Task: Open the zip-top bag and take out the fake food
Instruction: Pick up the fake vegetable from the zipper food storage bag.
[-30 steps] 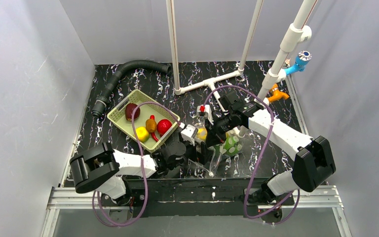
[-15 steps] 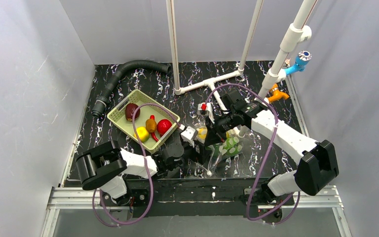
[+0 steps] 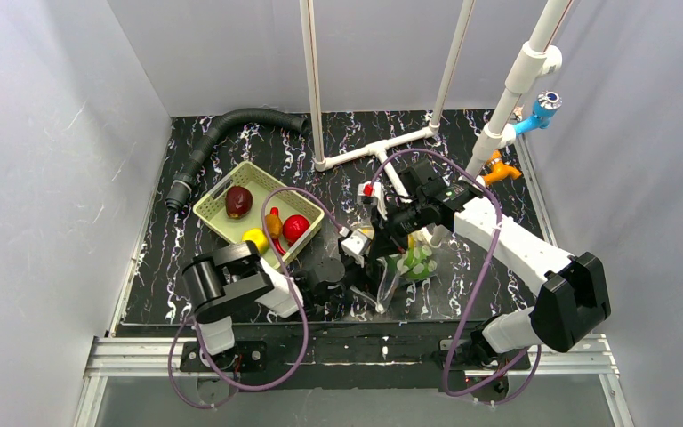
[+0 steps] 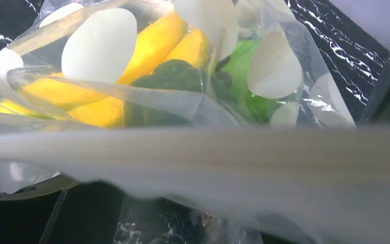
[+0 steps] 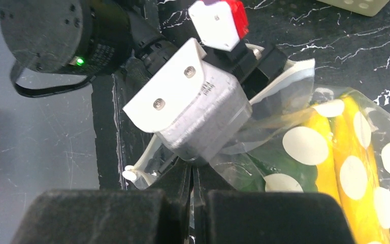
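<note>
Fruit [image 3: 295, 228] of glossy plastic sits in two places seen from above. Dark red, red, orange and yellow pieces lie in the green basket [image 3: 222, 222]. The dotted bag [image 3: 413, 265] stands crumpled on the bench [image 3: 480, 169] between the two arms, near the front edge. The left tool [image 3: 358, 247] and right tool [image 3: 389, 233] both crowd its top edge.

From the left wrist, film fills the view. A banana [image 4: 147, 40] and a green piece [image 4: 244, 66] lie inside. A blurred band crosses the fingers, but that tool stands wide open and does not grip yet.

From the right wrist, the right tool's dark fingers [image 5: 172, 203] are pressed together, apparently pinching a fold at the bag's mouth. The film looks thin, light and slippery and will likely sag. The stiffer zip strip seems the place to hold it. The hard banana should be taken across its middle.
</note>
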